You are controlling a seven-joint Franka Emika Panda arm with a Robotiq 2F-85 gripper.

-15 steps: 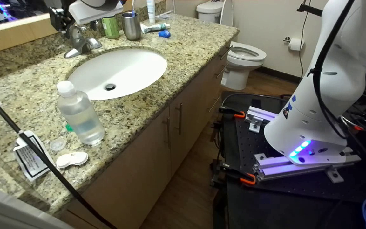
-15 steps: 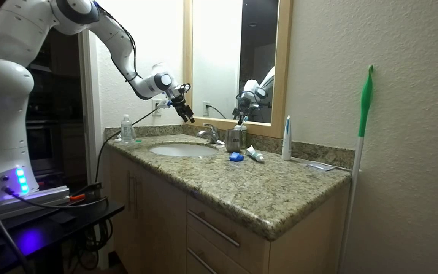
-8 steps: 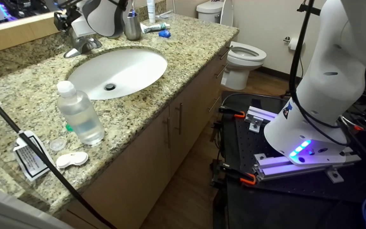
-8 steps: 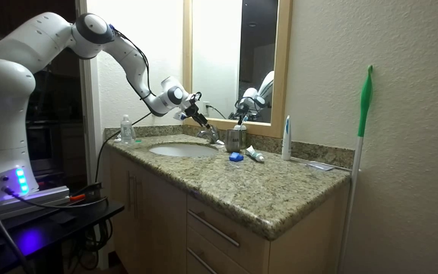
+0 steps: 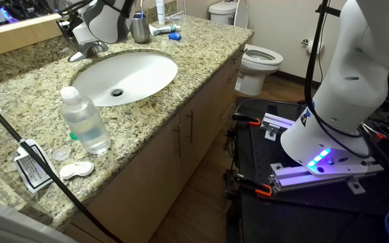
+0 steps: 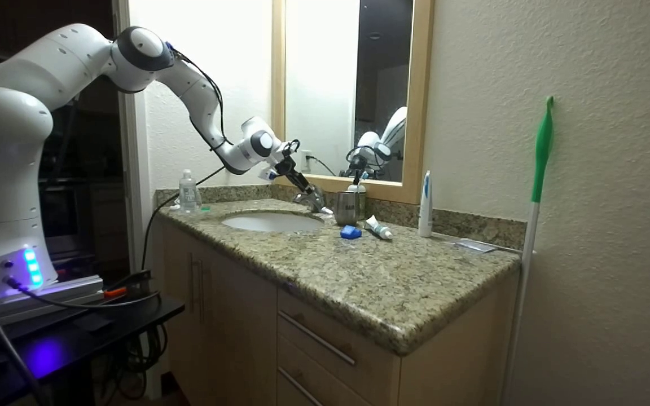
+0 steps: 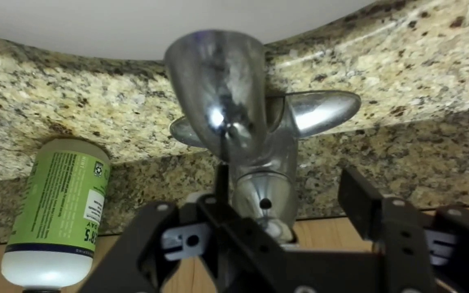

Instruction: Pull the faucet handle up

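On top of the faucet [image 7: 275, 146]: the faucet handle [image 7: 265, 199], foreshortened in the wrist view, long axis roughly 12 to 6 o'clock, narrow end toward 6, partly covered by the pincer [image 7: 285, 179].
Pincer: spread, fingers near the handle's 9 and 3 o'clock; contact cannot be told.
Spout [image 7: 218, 93]: at the handle's 11 o'clock in the wrist view.
Basin [image 6: 268, 223]: in an exterior view, the faucet stands at its 2 o'clock edge.
Metal cup [image 6: 346, 210]: same view, on the tabletop [image 6: 415, 270], between the faucet's 3 and 4.
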